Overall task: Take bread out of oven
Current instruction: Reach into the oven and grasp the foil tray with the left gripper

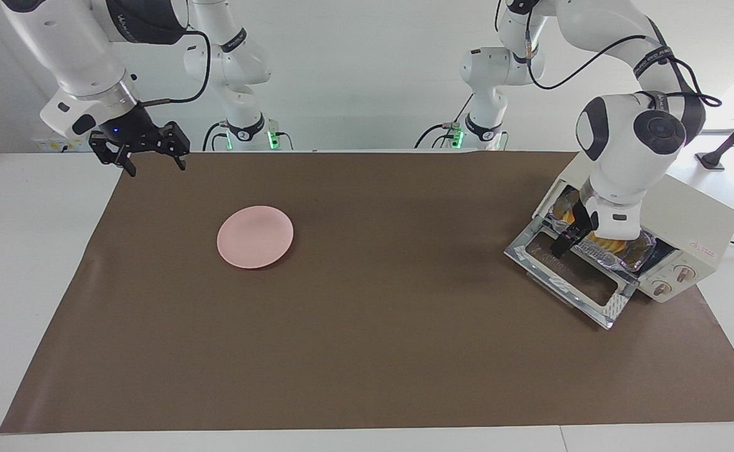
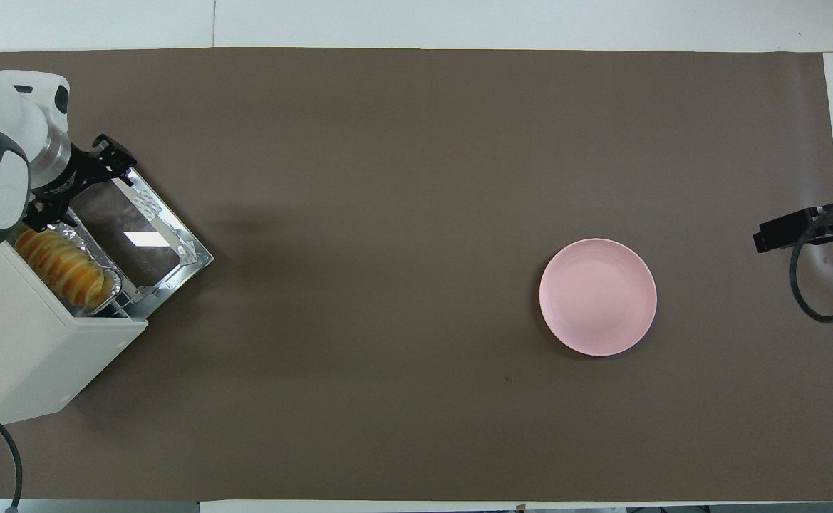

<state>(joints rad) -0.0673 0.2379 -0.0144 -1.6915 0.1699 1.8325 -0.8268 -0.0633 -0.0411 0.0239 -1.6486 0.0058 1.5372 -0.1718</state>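
- Two arms in frame: the left gripper (image 1: 569, 242) hangs low over the dropped oven door (image 1: 567, 276), just in front of the oven (image 1: 687, 216) mouth, fingers spread and holding nothing.
- The right gripper (image 1: 147, 154) waits in the air over the brown mat (image 1: 367, 351) edge at the right arm's end of the table, fingers spread, empty.
- The bread (image 2: 60, 267) sits in the foil tray (image 2: 92, 249) on the rack at the oven mouth, not taken out yet; in the facing view the left arm covers most of it.
- Risk: the tray rim is thin crinkled foil, so fingers closing near the edge could catch foil instead of bread and drag the tray out.
- Risk: the loaf is ridged and looks soft, so a hard squeeze may crush it or split it between slices.
- Risk: the gripper is close to the glass-windowed metal door, so going lower could knock it and shift the oven.
- Materials: the oven is a cream boxy shell with two round knobs (image 1: 673, 280); the door is shiny metal round a glass pane.
- The pink plate (image 1: 255, 236) is round, smooth and matte, well apart from the oven toward the right arm's end.
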